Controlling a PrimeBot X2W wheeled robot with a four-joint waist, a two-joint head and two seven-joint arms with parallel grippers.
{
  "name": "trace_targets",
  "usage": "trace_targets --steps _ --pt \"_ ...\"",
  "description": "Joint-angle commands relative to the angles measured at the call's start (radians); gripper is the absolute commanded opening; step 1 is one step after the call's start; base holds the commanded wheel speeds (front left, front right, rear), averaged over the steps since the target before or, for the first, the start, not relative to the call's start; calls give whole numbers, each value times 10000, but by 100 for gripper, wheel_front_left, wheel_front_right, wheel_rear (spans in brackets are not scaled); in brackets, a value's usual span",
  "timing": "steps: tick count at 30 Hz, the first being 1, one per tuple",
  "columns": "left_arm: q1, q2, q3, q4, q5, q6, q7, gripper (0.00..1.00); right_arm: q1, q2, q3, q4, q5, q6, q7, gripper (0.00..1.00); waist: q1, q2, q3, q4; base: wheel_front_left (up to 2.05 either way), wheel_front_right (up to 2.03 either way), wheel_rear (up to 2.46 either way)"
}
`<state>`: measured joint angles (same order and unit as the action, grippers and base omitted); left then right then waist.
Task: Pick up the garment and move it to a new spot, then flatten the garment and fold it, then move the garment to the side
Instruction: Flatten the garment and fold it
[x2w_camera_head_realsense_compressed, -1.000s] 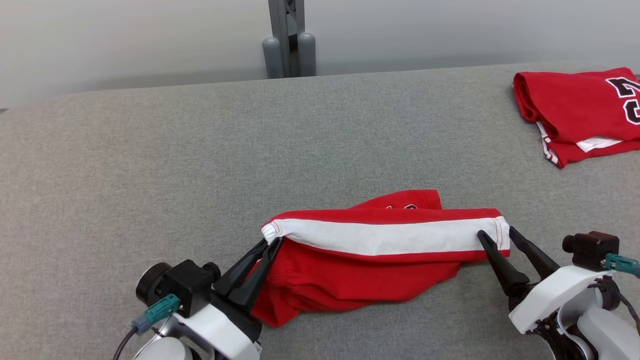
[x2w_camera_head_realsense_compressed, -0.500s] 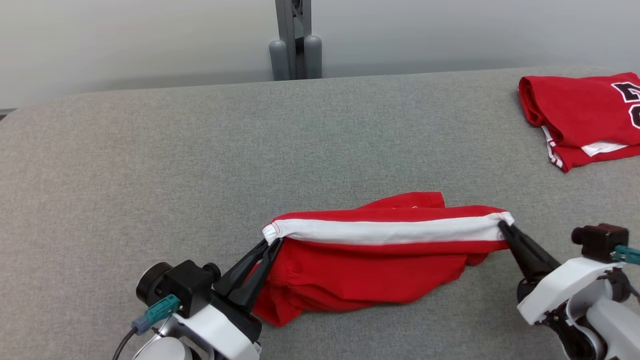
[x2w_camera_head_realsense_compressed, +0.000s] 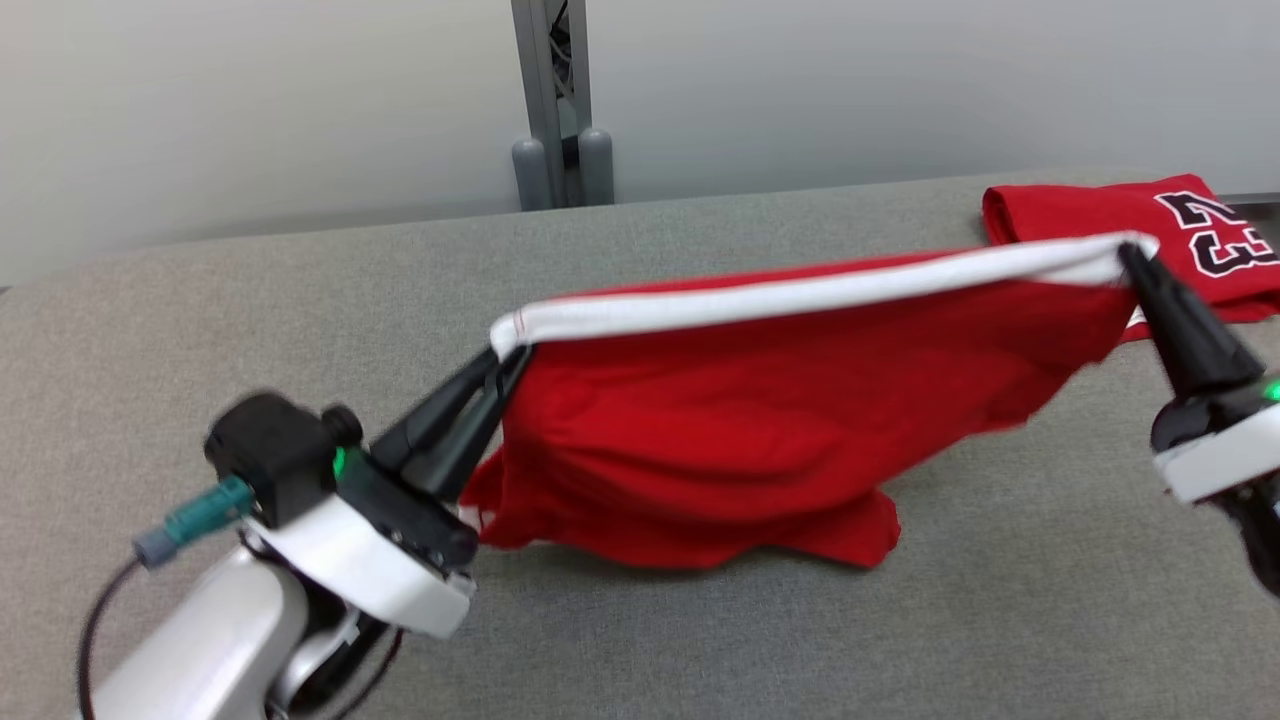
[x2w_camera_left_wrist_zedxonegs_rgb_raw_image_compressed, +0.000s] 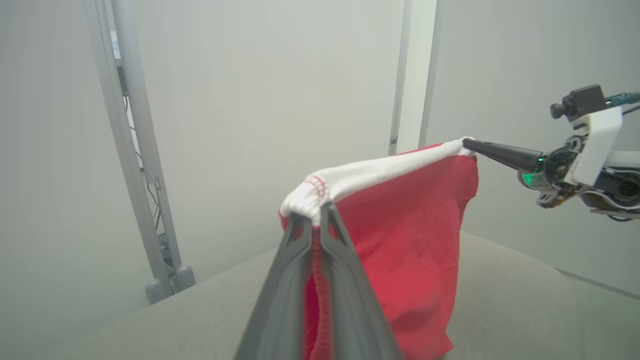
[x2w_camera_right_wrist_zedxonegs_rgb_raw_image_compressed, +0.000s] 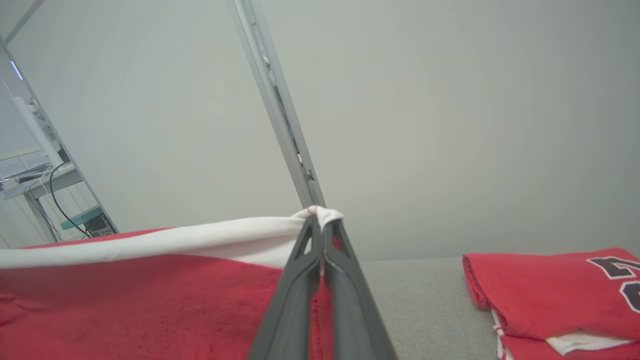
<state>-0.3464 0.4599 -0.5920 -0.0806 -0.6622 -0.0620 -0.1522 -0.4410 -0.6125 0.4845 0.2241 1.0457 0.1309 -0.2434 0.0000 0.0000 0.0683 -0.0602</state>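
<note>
The garment (x2w_camera_head_realsense_compressed: 760, 420) is red cloth with a white band along its top edge. It hangs stretched between both grippers above the grey table (x2w_camera_head_realsense_compressed: 300, 300), its lower folds touching the surface. My left gripper (x2w_camera_head_realsense_compressed: 508, 352) is shut on the band's left end, which bunches at my fingertips in the left wrist view (x2w_camera_left_wrist_zedxonegs_rgb_raw_image_compressed: 314, 215). My right gripper (x2w_camera_head_realsense_compressed: 1128, 252) is shut on the band's right end, seen pinched in the right wrist view (x2w_camera_right_wrist_zedxonegs_rgb_raw_image_compressed: 320, 220). The left wrist view also shows the right gripper (x2w_camera_left_wrist_zedxonegs_rgb_raw_image_compressed: 467, 142) at the cloth's (x2w_camera_left_wrist_zedxonegs_rgb_raw_image_compressed: 410, 230) far corner.
A folded red jersey (x2w_camera_head_realsense_compressed: 1150, 225) with black numerals lies at the table's far right, also in the right wrist view (x2w_camera_right_wrist_zedxonegs_rgb_raw_image_compressed: 560, 295). A grey metal post (x2w_camera_head_realsense_compressed: 553, 110) stands behind the table's far edge against a pale wall.
The right gripper closed on the white band's right end. Both grippers then lifted the band, so the cloth now hangs between them. The head camera shifted too.
</note>
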Motion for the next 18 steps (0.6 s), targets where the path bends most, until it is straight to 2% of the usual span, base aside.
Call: trace_targets --steps 1,6,10,14,18 --pt "-411 181 124 -150 -24 -87 145 0 -248 -226 -101 -119 -19 -3 108 0 0 0 -169 -64 0 0 0" --pt "-1825 363 338 -571 -519 -357 974 0 -1499 -647 -264 -510 -303 -3 584 0 0 0 -339 -119 0 0 0" --pt "-3052 323 351 -447 -1064 -526 1634 0 -2632 -700 -215 -508 -511 -3 970 0 0 0 -296 -121 0 0 0" --pt "-4291 199 235 78 -1661 -632 2191 0 -3862 -434 -62 -87 -678 -3 1328 0 0 0 48 -152 0 0 0" --pt "-5689 -8 -76 1239 -1704 -673 2413 0 -5250 109 397 848 -927 -2 1613 0 0 0 713 -198 0 0 0"
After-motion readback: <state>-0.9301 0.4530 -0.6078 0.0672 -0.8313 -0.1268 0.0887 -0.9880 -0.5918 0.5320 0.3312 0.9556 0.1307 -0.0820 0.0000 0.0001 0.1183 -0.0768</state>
